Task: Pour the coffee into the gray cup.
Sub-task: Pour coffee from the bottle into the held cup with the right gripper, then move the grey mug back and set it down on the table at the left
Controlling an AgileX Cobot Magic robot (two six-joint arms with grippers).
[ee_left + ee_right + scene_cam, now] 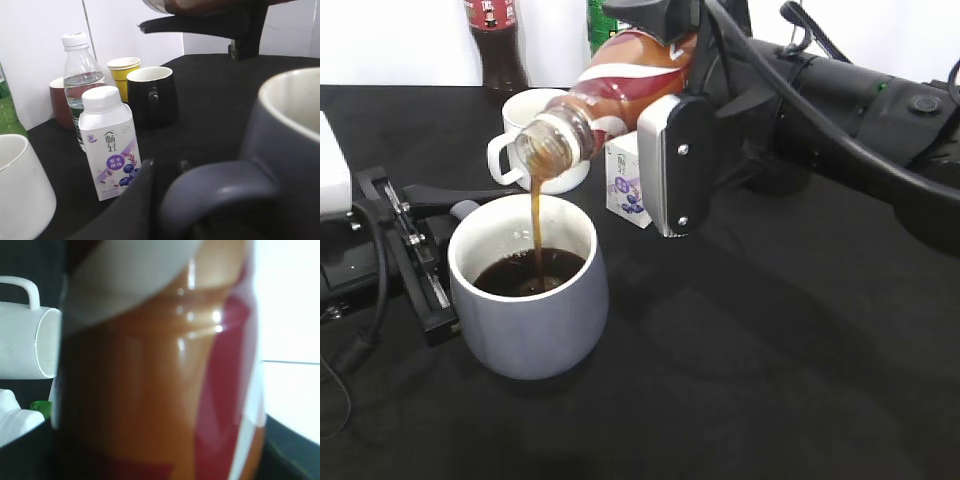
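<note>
The coffee bottle (620, 85), with its red-and-white swirl label, is tilted neck-down to the left over the gray cup (530, 300). A brown stream falls from its mouth into the cup, which holds dark coffee. My right gripper (668, 95) is shut on the bottle's body, which fills the right wrist view (160, 365). My left gripper (450, 215) is held above the table at the cup's left, closed around the gray loop handle (215, 190). One dark finger (137, 200) shows beside the handle in the left wrist view.
A white mug (535, 115) and a small blueberry yogurt bottle (625, 185) stand just behind the cup. A cola bottle (498, 45) and a green bottle (605, 20) are at the back. A black mug (152, 95), yellow cup (124, 70) and water bottle (80, 75) stand farther off.
</note>
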